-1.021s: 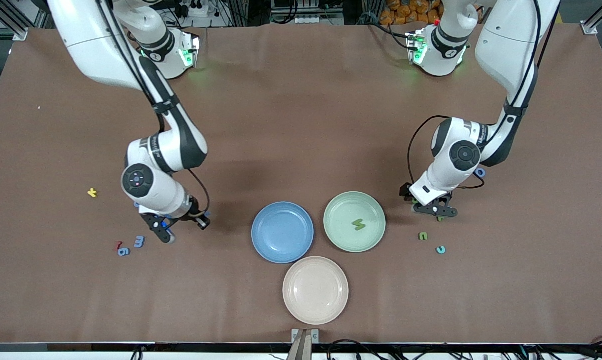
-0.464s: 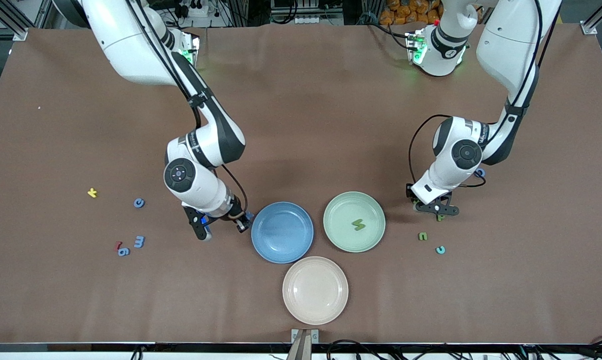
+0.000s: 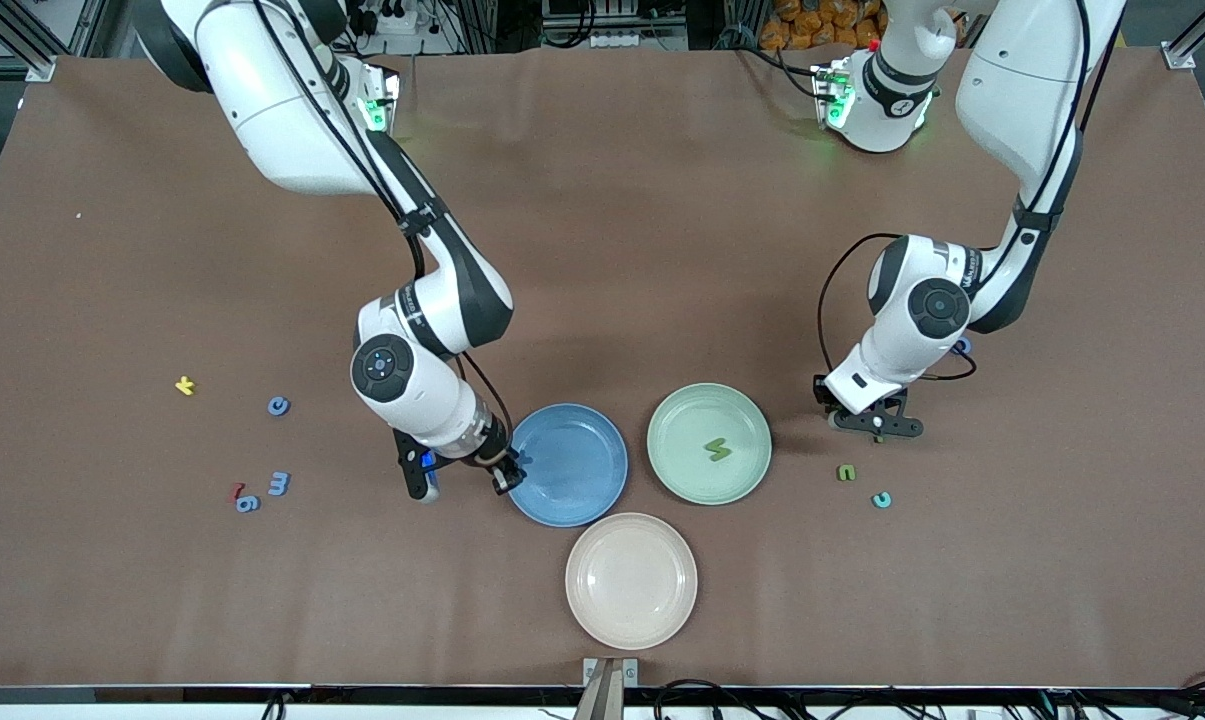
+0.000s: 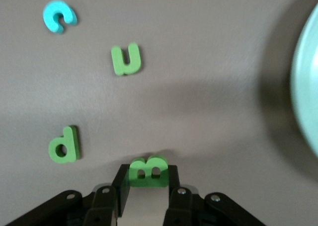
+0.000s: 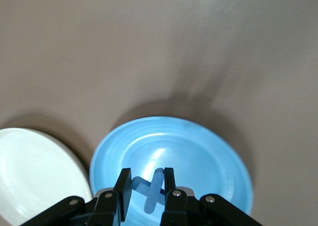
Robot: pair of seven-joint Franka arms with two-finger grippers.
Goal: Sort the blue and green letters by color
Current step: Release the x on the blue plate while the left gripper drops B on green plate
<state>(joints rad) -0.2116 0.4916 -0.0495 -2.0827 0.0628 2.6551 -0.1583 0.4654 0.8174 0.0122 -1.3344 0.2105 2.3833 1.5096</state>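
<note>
My right gripper (image 3: 507,472) hangs over the rim of the blue plate (image 3: 582,490), shut on a blue X-shaped letter (image 5: 155,191). Down on the table beside the green plate (image 3: 674,415), my left gripper (image 3: 877,428) has its fingers pressed on both sides of a green B (image 4: 147,167). A green S (image 3: 718,450) lies in the green plate. Beside the left gripper lie a green d (image 4: 64,145), a green u (image 3: 846,472) and a teal c (image 3: 881,499). Toward the right arm's end lie three blue letters (image 3: 278,405).
A pale pink plate (image 3: 630,600) sits nearer the front camera than the other two plates. A yellow letter (image 3: 185,385) and a dark red piece (image 3: 235,490) lie among the blue letters. A blue ring (image 3: 960,346) lies under the left arm's elbow.
My right arm has carried the blue letter from the blue cluster over to the blue plate's rim. My left gripper's fingers have shut on the green B.
</note>
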